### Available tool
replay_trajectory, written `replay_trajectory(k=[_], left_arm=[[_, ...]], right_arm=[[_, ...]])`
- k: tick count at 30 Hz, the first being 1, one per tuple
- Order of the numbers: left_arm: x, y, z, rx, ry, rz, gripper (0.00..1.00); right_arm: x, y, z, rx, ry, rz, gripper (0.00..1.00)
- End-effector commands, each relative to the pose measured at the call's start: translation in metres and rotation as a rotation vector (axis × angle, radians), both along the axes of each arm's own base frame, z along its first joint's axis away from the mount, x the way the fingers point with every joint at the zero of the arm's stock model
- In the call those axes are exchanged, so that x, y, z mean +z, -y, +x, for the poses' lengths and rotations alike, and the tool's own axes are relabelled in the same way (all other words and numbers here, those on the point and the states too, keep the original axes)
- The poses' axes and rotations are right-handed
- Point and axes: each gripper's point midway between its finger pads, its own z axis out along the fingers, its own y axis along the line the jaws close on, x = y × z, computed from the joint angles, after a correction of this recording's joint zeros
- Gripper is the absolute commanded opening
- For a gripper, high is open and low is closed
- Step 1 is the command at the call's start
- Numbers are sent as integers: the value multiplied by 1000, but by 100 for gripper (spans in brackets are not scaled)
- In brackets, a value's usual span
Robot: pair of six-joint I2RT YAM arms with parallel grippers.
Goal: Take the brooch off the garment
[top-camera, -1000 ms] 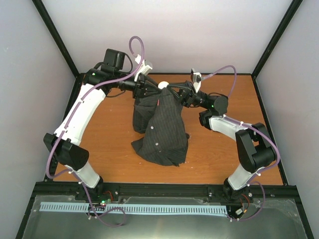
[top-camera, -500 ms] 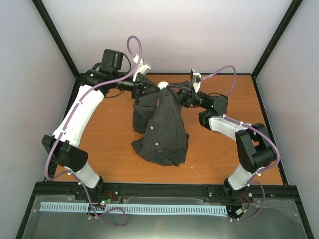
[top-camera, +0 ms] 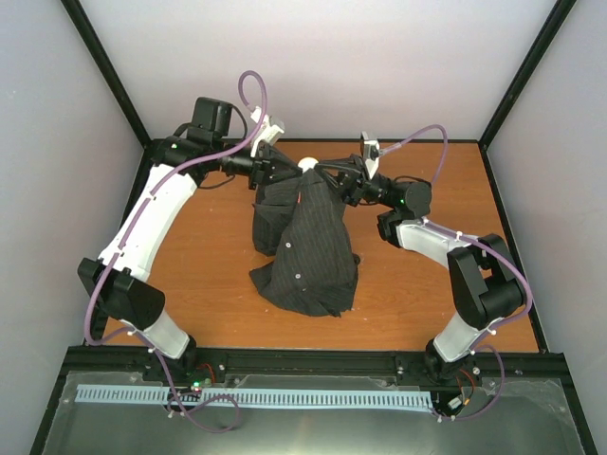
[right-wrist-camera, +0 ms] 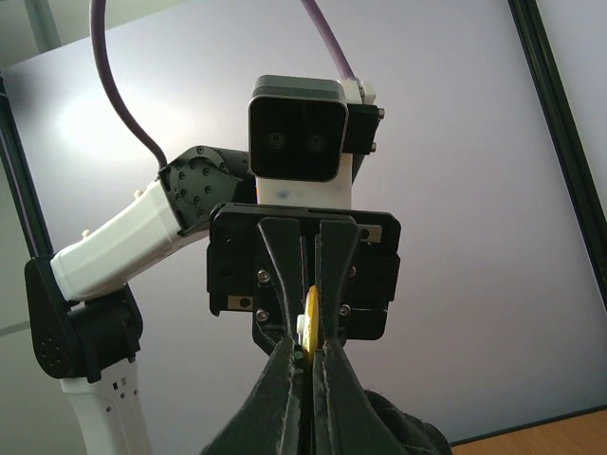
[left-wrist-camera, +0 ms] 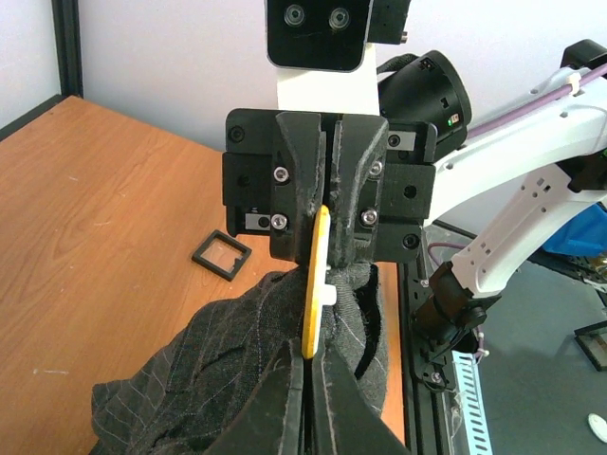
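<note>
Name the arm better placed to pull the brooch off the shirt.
Probably right: the right fingers clamp the brooch at one edge, clear of cloth; the left fingers pinch its opposite edge, better for anchoring.

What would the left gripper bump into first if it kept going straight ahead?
Probably the right gripper, which faces it head-on. The left gripper is shut on the brooch, and the right gripper seems to pinch the brooch's other end, just above the shirt.
</note>
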Motion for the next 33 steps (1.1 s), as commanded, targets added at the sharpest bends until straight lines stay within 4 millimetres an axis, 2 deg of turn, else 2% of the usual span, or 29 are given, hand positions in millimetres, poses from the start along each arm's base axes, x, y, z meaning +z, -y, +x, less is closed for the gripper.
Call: replay_trajectory(k=[1, 3, 5, 8, 10, 13, 16, 18, 21, 24, 26, 30, 33], left_arm=[[-3, 0, 1, 3, -36, -4, 1], [-4, 0, 0, -1, -36, -7, 1], [-5, 0, 1, -2, -36, -6, 7], [-6, 0, 4, 4, -25, -1, 1], [-6, -1, 4, 8, -14, 4, 1], [-12, -5, 13, 50, 55, 65, 1], [-30, -16, 30, 91, 178, 216, 1], [-45, -27, 37, 101, 209, 338, 1], [-51, -41, 52, 125, 267, 474, 1], [-42, -54, 81, 222, 339, 562, 1], [-28, -62, 105, 304, 390, 578, 1], [-5, -80, 158, 477, 526, 633, 1], [25, -95, 188, 627, 689, 658, 1]], right_arm=[[15, 1, -11, -9, 88, 14, 3], [10, -1, -9, -20, 77, -10, 3], [7, -1, -8, -30, 78, -20, 3], [5, -2, -7, -28, 74, -29, 3], [4, -2, -7, -23, 74, -48, 13], [1, 9, -3, -38, 83, -84, 34], [-3, 24, 7, -90, 117, -148, 44], [-6, 36, 22, -190, 127, -204, 50], [-20, 44, 52, -358, 111, -375, 57], [-22, 56, 83, -529, 115, -488, 59], [-18, 67, 99, -637, 105, -513, 64], [-9, 84, 111, -782, 108, -522, 65], [-2, 92, 108, -841, 130, -521, 64]])
